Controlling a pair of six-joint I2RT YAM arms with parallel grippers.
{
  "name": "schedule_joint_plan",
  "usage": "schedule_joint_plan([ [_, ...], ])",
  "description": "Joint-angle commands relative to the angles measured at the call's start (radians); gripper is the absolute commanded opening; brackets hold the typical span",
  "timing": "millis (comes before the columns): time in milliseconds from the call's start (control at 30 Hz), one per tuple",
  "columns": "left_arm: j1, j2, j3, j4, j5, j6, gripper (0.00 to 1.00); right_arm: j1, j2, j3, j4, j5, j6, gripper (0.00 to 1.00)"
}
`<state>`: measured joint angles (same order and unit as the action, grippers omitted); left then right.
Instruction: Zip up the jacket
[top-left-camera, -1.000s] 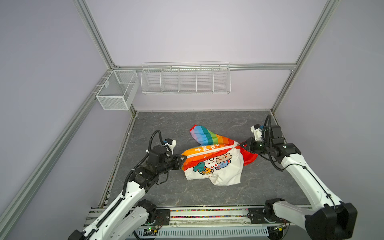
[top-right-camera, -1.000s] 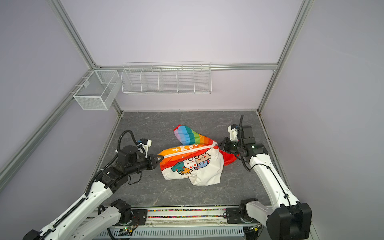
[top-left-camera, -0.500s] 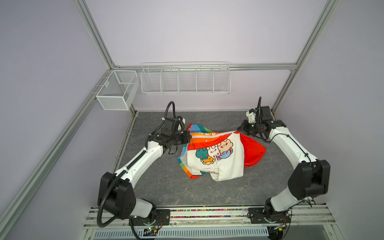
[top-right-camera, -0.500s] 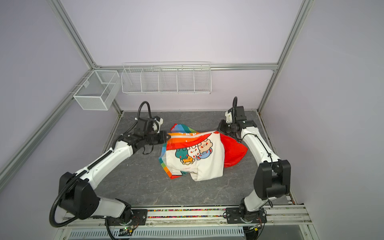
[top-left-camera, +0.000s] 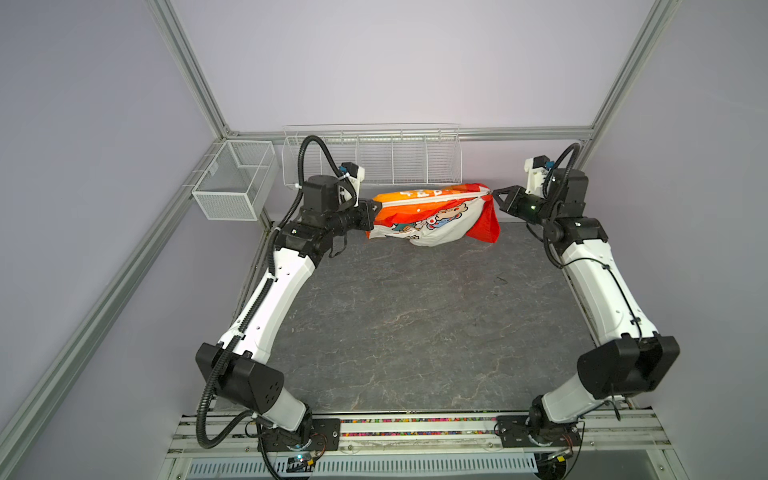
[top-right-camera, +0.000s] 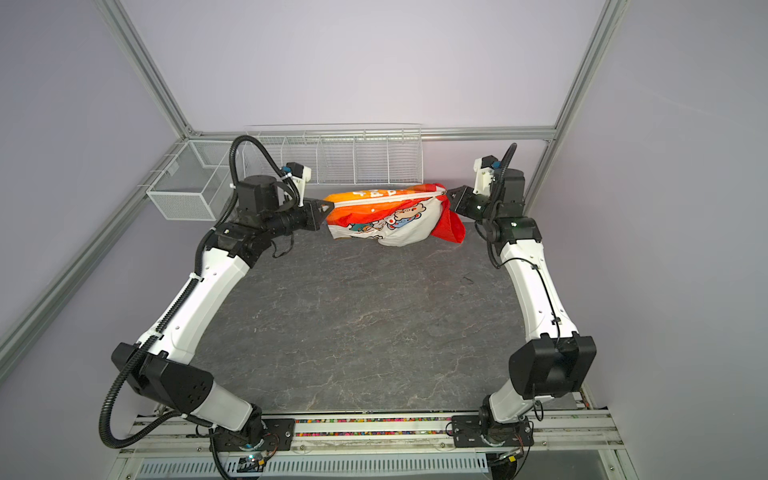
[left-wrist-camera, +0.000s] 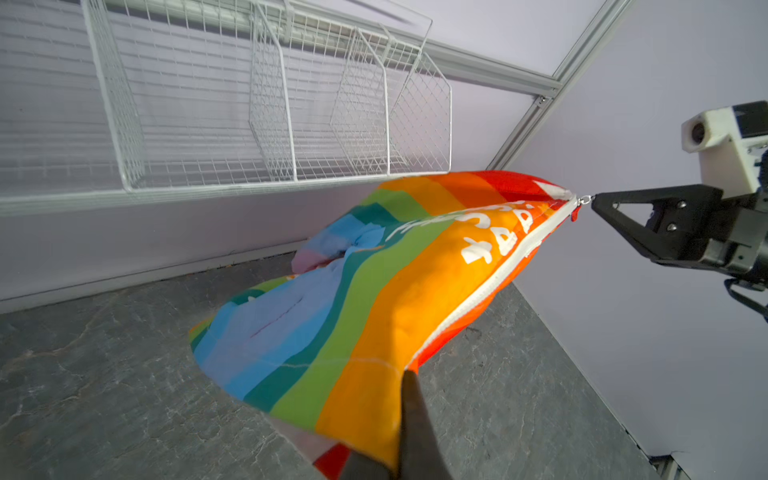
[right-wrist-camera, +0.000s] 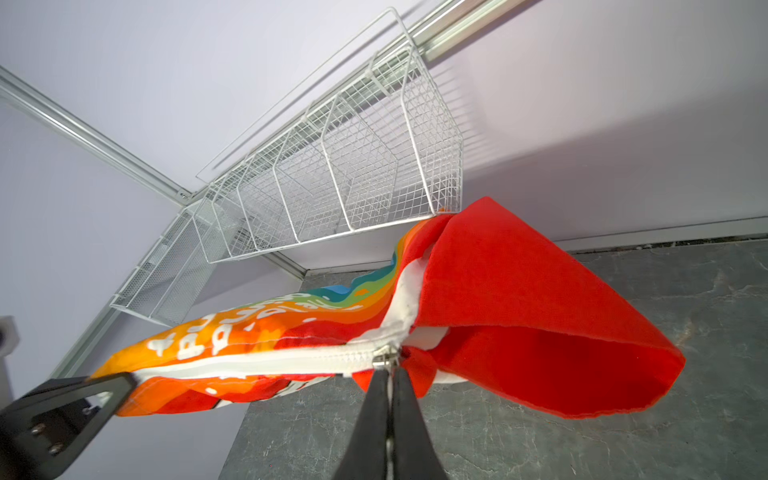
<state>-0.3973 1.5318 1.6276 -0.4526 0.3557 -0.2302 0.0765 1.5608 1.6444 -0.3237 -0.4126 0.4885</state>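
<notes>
A lab test cell: aluminium frame (top-left-camera: 523, 134), plain walls (top-left-camera: 395, 62), wire baskets (top-left-camera: 374, 158).

Wire rack (top-left-camera: 395, 162), mesh basket (top-left-camera: 235, 183), grey tabletop (top-left-camera: 395, 324)

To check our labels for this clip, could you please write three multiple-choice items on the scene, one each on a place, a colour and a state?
1. Where is the jacket?
A. at the front
B. at the back, near the long wire basket
C. in the middle

2. What colour is its hood?
A. red
B. blue
C. black

3. How is the right tool?
A. open, holding nothing
B. shut on the zipper pull
C. shut on a sleeve

Answers:
1. B, since both top views show it strung between the left tool and the right tool at the back.
2. A, since the right wrist view shows it plainly red.
3. B, since that view shows it pinched shut on the metal pull.
</notes>
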Motion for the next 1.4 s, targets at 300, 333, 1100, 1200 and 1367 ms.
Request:
schedule_joint_plan([
  [300,-0.005,-0.159,-0.925,0.479,0.071,-0.247,0.00,0.032,-0.132,-0.738,0.155,-0.003,-0.013,0.07],
  [333,-0.012,-0.165,-0.975,0.505,0.076,-0.267,0.00,0.036,-0.134,-0.759,0.142,0.001,-0.014,0.07],
  [1100,-0.047,-0.226,-1.135,0.409,-0.127,-0.329,0.21,0.052,-0.070,-0.927,-0.040,0.117,0.009,0.37],
  [1200,-0.046,-0.315,-1.124,0.329,-0.179,-0.316,0.82,0.051,-0.111,-0.921,-0.068,0.141,0.006,0.52],
  [1367,-0.047,-0.435,-1.080,0.194,-0.226,-0.284,1.00,0.049,-0.231,-0.898,-0.130,0.197,-0.018,0.69],
])
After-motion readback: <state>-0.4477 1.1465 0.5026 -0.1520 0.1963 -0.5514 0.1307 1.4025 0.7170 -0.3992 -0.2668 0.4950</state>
